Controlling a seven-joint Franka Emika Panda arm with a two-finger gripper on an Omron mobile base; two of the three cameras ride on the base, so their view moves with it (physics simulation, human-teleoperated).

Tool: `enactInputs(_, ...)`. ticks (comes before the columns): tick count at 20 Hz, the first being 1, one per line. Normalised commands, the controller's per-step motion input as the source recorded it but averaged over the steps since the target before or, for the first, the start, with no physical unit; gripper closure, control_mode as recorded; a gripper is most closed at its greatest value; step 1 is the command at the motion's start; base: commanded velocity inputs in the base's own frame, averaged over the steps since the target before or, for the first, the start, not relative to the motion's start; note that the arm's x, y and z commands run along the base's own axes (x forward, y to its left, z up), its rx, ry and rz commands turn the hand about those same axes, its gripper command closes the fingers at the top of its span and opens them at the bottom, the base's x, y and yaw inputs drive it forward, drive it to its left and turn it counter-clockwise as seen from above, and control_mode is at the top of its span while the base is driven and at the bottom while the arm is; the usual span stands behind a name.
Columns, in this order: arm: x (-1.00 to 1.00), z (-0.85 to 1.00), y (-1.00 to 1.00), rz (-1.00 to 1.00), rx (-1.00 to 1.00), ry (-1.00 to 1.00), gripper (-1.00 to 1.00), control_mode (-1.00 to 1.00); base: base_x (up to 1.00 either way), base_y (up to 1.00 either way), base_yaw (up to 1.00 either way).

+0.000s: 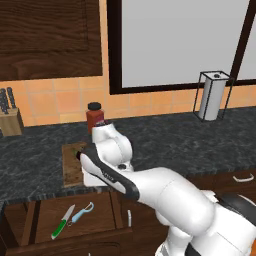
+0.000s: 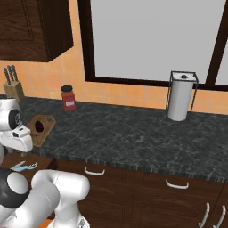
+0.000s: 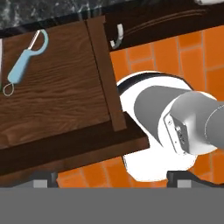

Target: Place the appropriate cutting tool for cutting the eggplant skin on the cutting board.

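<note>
The small peeler with the light-blue handle and whitish looped head (image 1: 82, 213) lies flat on the dark brown wooden floor of an open drawer (image 1: 95, 227) below the counter, and in the left base view it sits just beside a green-handled knife with a silver blade (image 1: 62, 221), the two close but apart. From the hand view the peeler (image 3: 26, 63) shows at the upper left on the drawer's wood grain, loop end pointing up toward the counter edge, with the drawer's raised side wall (image 3: 107, 74) running down to its right. The gripper's dark finger tips (image 3: 111, 178) rise at the bottom of that view, set wide apart and holding nothing, and they are well away from the peeler. Up on the speckled dark stone counter (image 2: 133, 133) the rectangular light-brown wooden cutting board (image 2: 42, 129) carries the small dark purple eggplant (image 2: 39, 126) near its middle. Behind the board stands a red jar with a black lid (image 2: 68, 98), a tan wooden knife block with dark handles (image 2: 13, 87) sits at the far left by the wall, and a white paper-towel roll in a black wire holder (image 2: 180, 98) stands well off to the right.
</note>
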Motion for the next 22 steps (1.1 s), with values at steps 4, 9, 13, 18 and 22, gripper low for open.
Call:
enactInputs(4, -0.05, -0.72, 0.41, -0.09, -0.01, 0.0, -1.0, -1.0, 0.0, 0.0, 0.0)
enactInputs(9, -0.04, -0.7, 0.07, -0.06, 0.0, 0.01, -1.0, -1.0, 0.0, 0.0, 0.0)
enactInputs(13, 0.0, -0.76, 0.22, -0.02, 0.01, 0.02, -1.0, -1.0, 0.0, 0.0, 0.0)
enactInputs(18, -0.1, -0.7, 0.38, 0.0, 0.0, 0.0, -1.0, -1.0, 0.0, 0.0, 0.0)
enactInputs(22, -0.27, -0.47, 0.35, 0.0, 0.0, 0.01, -1.0, -1.0, 0.0, 0.0, 0.0)
